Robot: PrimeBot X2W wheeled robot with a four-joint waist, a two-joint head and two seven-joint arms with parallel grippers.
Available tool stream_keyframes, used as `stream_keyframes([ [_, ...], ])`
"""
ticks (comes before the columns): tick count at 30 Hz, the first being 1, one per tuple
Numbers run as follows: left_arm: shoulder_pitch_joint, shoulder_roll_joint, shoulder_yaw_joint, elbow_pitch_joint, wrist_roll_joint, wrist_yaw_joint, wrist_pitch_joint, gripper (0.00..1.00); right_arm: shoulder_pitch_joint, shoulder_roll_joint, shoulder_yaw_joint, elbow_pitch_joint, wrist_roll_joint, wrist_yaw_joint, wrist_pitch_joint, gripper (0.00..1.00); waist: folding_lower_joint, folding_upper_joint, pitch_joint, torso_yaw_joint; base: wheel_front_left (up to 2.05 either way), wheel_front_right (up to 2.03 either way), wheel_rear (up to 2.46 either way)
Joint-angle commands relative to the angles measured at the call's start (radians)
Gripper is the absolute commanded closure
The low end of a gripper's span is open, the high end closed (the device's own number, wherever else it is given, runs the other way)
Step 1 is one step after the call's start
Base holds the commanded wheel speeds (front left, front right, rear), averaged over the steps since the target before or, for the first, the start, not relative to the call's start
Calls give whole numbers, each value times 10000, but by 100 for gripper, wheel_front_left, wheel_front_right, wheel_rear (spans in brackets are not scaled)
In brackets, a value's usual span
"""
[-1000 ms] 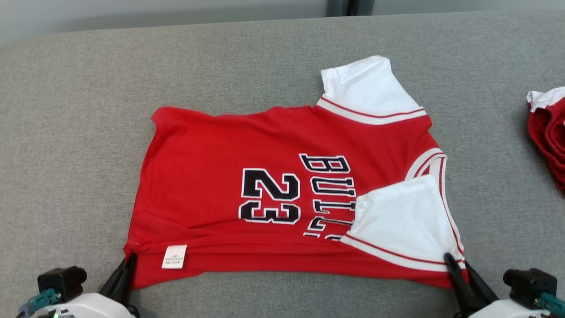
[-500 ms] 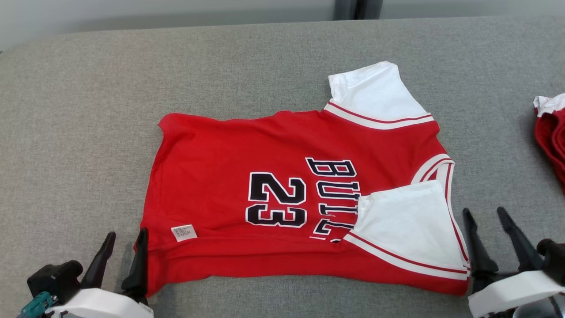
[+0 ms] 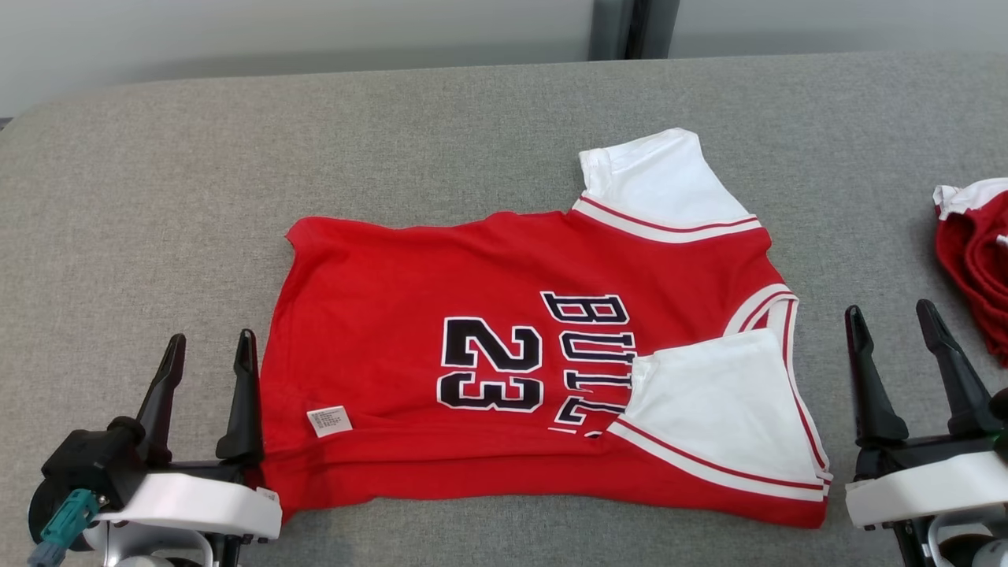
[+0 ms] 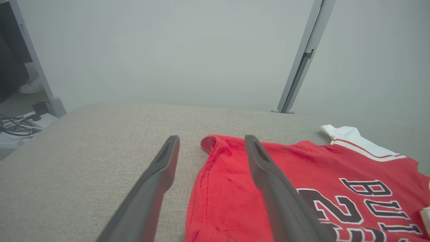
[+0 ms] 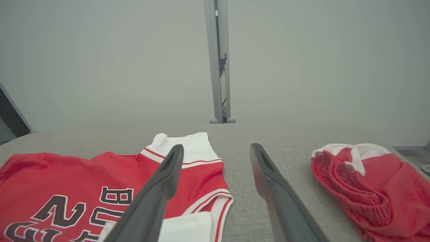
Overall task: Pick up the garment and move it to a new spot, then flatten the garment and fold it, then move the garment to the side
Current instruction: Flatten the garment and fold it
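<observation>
Left gripper (image 3: 211,340) and right gripper (image 3: 890,309) are holding fingers (image 3: 240,394) wide and empty, flanking the red jersey (image 3: 394,315) lying on the counter (image 3: 472,134).

The care label (image 3: 329,420) print is too small to read. The white sleeve (image 3: 717,402) hides part of the lettering (image 3: 587,309). The head view's right edge cuts off the second red garment (image 3: 972,256).

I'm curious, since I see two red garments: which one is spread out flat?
The jersey printed with 23, in the middle; the other red garment sits bunched up at the far right.
</observation>
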Motion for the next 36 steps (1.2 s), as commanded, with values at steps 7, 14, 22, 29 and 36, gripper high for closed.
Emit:
stream_keyframes([
  [7,-1332,174,-214,21,43,-247,384,0,-41,20,39,-141,76,-5,70,0,0,-1,400,2,0,0,0],
  [14,-4102,372,-318,2072,-1051,-1383,2143,0,-591,20,339,7,142,-7,29,0,0,-1,1217,-309,0,0,0],
  [22,-6166,691,-22,5501,-2343,-2436,3801,0,-1004,25,670,633,512,-5,-425,0,0,-1,1951,-934,0,0,0],
  [29,-6890,745,239,7305,-3413,-2959,4752,0,-1261,25,795,1212,808,-5,-790,0,0,-1,2200,-1233,0,0,0],
  [36,-7148,813,66,7925,-3856,-3183,4977,100,-1498,23,772,1545,975,-5,-966,0,0,-1,2227,-1323,0,0,0],
])
